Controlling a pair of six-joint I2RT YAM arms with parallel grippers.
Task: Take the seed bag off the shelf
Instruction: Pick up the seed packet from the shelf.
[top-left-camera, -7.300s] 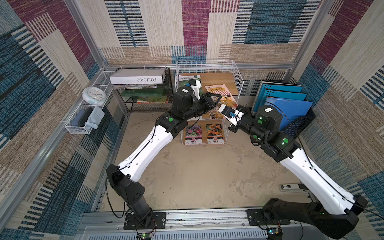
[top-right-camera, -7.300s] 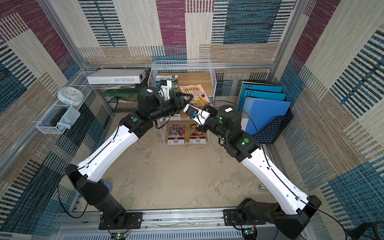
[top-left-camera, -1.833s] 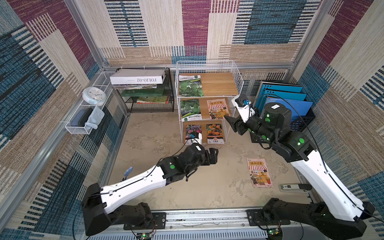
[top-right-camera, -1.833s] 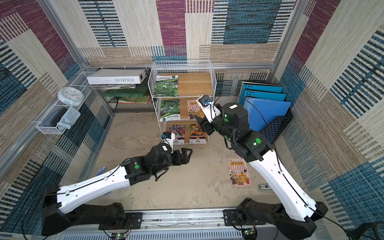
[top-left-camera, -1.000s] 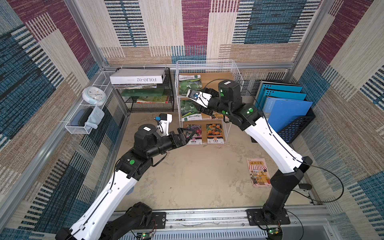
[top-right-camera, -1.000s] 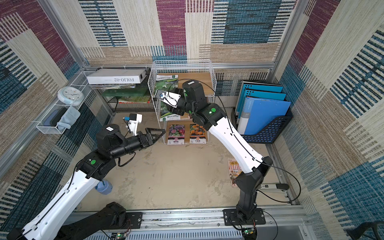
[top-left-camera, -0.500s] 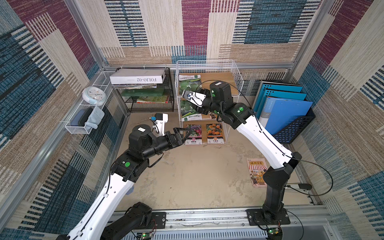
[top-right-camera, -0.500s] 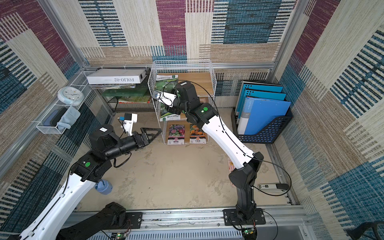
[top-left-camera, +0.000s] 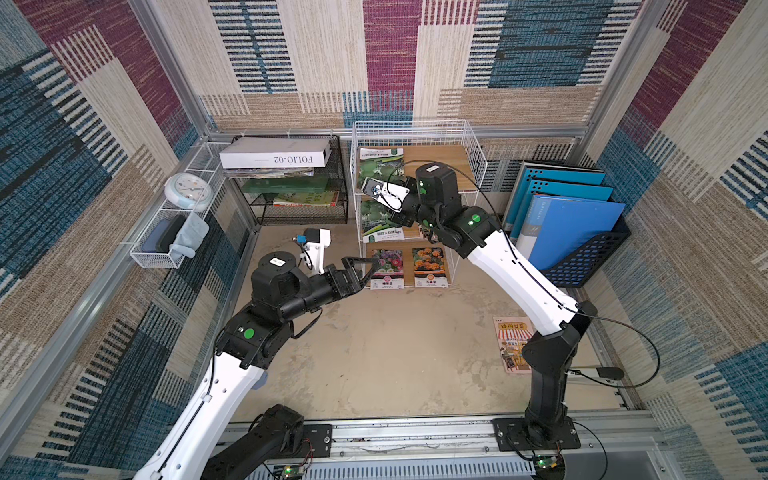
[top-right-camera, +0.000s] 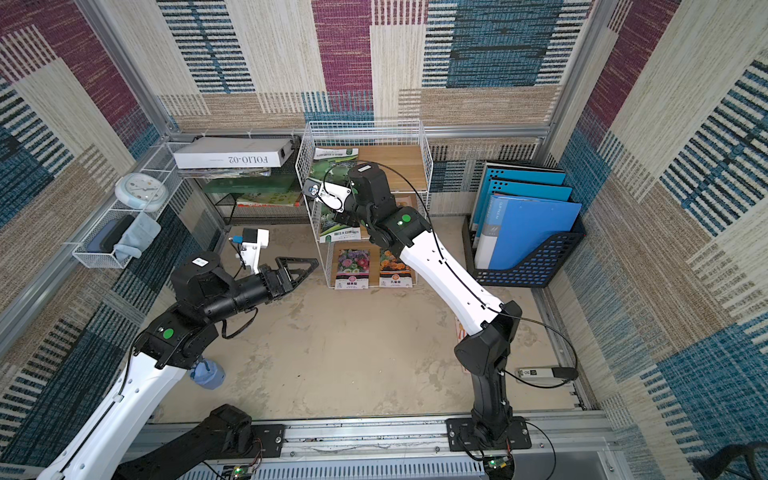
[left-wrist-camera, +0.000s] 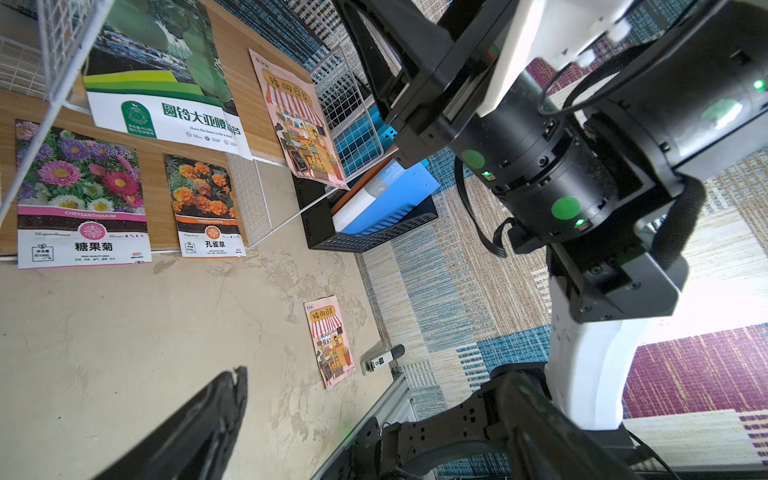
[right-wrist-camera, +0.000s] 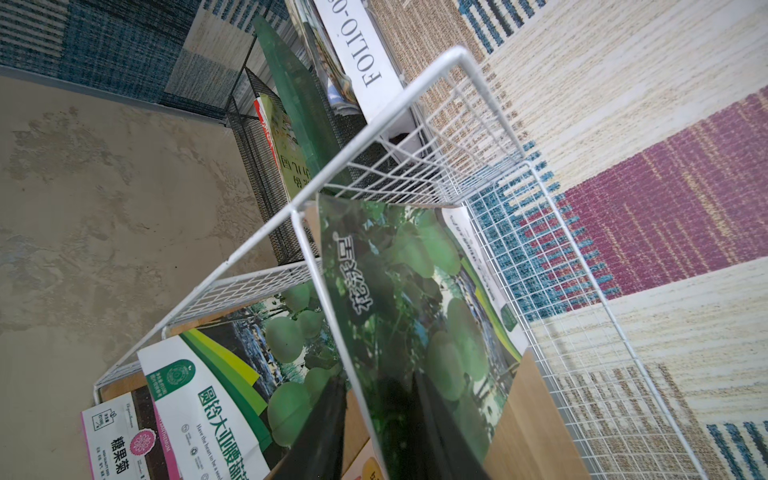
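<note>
Edge of green seed bag (right-wrist-camera: 399, 291) on shelf (right-wrist-camera: 374, 129) lies inside right gripper (right-wrist-camera: 378, 380), clamp indeterminate; left gripper (top-left-camera: 365, 274) spread apart.

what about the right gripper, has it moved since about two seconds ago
Yes. The right gripper has swung away from the blue folders and across the shelf, toward the black mesh rack, to the green seed bag on top.

Shelf (top-left-camera: 473, 153) back centre. Rack (top-left-camera: 307, 212) just left of it, box (top-left-camera: 274, 153) on top. Folder bin (top-left-camera: 590, 262) to the right. Top bag (top-left-camera: 380, 166) on top board, left side. Bottom bags (top-left-camera: 387, 268) side by side on lowest board. Basket (top-left-camera: 153, 257) along left wall, clock (top-left-camera: 187, 195) in it. Loose packet (top-left-camera: 509, 345) on floor, front right.
</note>
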